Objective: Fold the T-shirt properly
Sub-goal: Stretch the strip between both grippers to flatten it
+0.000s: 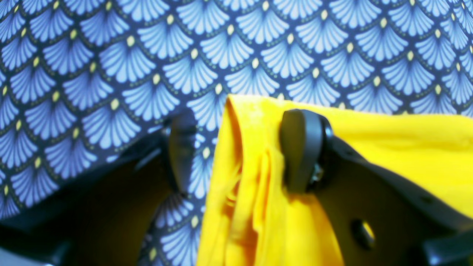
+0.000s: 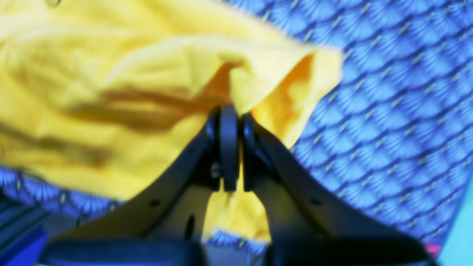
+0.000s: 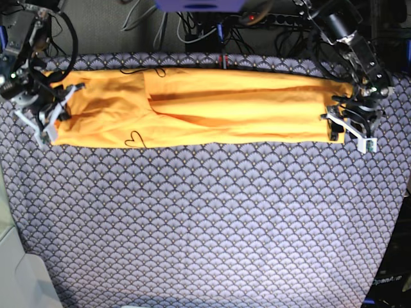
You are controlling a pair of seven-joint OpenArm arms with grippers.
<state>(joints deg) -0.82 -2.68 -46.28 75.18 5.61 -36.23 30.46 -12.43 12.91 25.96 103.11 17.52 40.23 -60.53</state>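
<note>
The yellow-orange T-shirt [image 3: 205,106] lies folded into a long band across the far part of the table, with its small black heart mark [image 3: 133,138] near the front left. My right gripper [image 3: 54,119] is at the band's left end. In the right wrist view this gripper [image 2: 236,147] is shut on a bunched fold of the shirt [image 2: 111,92]. My left gripper [image 3: 335,125] is at the band's right end. In the left wrist view it [image 1: 240,151] is open, with the shirt's folded edge [image 1: 251,184] between the jaws and one finger [image 1: 301,151] over the fabric.
The blue-grey scallop-patterned cloth [image 3: 205,218] covers the whole table. Cables and equipment [image 3: 212,25] sit behind the far edge. The table's left edge [image 3: 9,212] and a pale surface lie at the front left.
</note>
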